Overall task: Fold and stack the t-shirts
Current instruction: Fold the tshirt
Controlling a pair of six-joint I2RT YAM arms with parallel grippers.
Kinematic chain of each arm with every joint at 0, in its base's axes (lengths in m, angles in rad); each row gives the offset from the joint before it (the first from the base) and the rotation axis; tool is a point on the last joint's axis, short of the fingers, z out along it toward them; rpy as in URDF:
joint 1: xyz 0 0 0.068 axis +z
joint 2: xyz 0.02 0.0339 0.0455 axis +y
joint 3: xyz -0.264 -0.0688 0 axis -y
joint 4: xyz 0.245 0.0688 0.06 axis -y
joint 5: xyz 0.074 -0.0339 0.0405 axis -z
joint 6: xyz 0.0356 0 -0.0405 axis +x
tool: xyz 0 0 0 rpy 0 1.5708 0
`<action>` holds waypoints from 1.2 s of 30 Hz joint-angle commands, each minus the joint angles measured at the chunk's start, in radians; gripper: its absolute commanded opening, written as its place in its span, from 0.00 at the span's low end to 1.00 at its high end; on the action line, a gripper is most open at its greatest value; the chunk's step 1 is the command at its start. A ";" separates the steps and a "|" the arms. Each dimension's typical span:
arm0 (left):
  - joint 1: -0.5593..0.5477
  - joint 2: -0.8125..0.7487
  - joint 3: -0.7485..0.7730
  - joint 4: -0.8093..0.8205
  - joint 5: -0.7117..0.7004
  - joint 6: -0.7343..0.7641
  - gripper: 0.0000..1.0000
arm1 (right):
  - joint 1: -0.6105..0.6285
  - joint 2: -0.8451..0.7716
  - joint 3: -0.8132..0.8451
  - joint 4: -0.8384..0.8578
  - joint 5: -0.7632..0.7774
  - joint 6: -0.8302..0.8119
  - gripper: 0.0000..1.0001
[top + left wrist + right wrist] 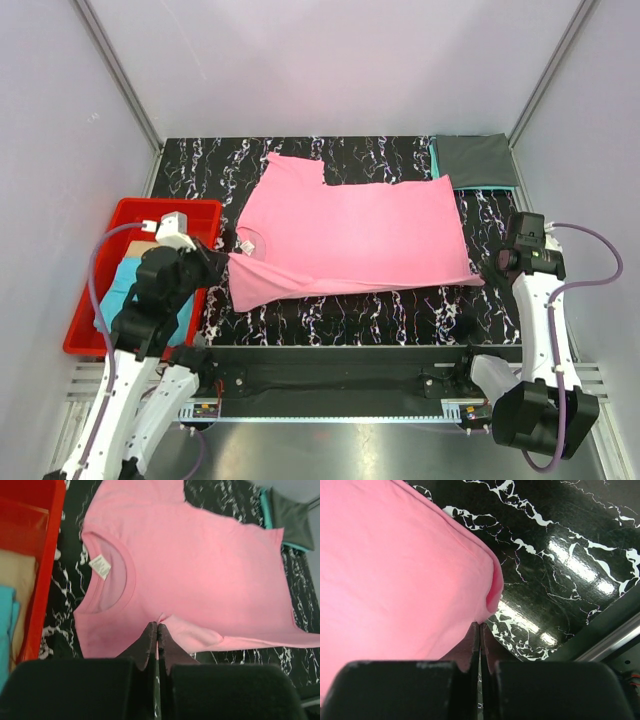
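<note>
A bright pink t-shirt (350, 235) is spread flat over the middle of the black, white-veined desk (400, 312). Its neckline is turned toward the left and its hem toward the right. A white label (101, 566) can be seen inside the collar, and one short sleeve (295, 168) sticks out on the far side. The cloth lies mostly smooth, with a small pucker near the collar end of the near edge.

The left arm (150, 300) is reached in high from beside the red bin (88, 300), its wrist pointed at the shirt's near shoulder. The right arm (535, 300) is raised along the desk's right edge and bent inward toward the hem.

The left arm's jaws are closed on the shirt's near edge just below the collar, with pink cloth pinched between them. The right arm's jaws are closed on the near hem corner, which is drawn to a point and curled slightly upward.

A folded dark grey t-shirt (475, 160) rests on a teal one (434, 160) at the far right corner, well apart from both arms. Light blue cloth (125, 285) lies inside the bin.
</note>
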 commanded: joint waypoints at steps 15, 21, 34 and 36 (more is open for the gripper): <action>0.001 0.377 0.173 0.009 -0.075 0.008 0.00 | -0.002 0.264 -0.021 0.230 -0.152 -0.042 0.00; 0.000 0.603 0.337 -0.014 -0.099 0.148 0.00 | -0.002 0.405 0.079 0.252 -0.103 -0.036 0.00; 0.000 0.855 0.544 -0.088 0.026 0.359 0.00 | -0.002 0.473 0.121 0.335 -0.186 -0.019 0.00; -0.003 0.912 0.583 -0.086 0.091 0.369 0.00 | -0.002 0.502 0.138 0.333 -0.193 -0.022 0.00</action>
